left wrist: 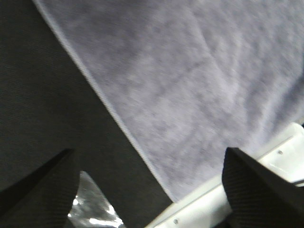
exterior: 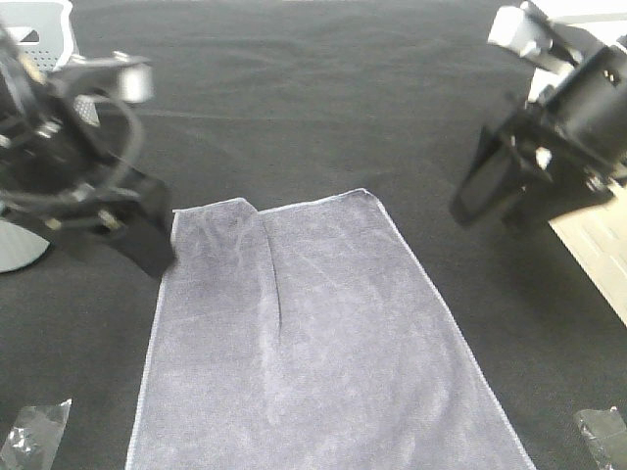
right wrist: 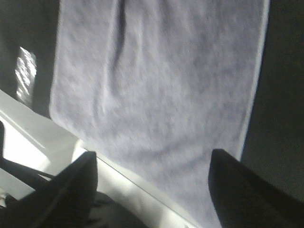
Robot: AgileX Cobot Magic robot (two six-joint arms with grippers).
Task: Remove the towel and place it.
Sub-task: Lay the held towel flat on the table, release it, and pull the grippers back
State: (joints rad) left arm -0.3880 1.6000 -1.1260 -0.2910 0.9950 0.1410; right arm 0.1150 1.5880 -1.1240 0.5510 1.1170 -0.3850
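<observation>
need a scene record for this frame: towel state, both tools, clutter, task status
towel: towel lies spread on the black table cover; a crease runs back toward its far left corner
left tool: left tool open, holds nothing, by the towel's far left edge; contact unclear
right tool: right tool open, holds nothing, right of the towel and apart from it
clutter: plastic piece near left, second plastic piece near right, both off the towel
status: towel not yet grasped

The grey-lavender towel lies spread flat, a lengthwise fold along its left part.
</observation>
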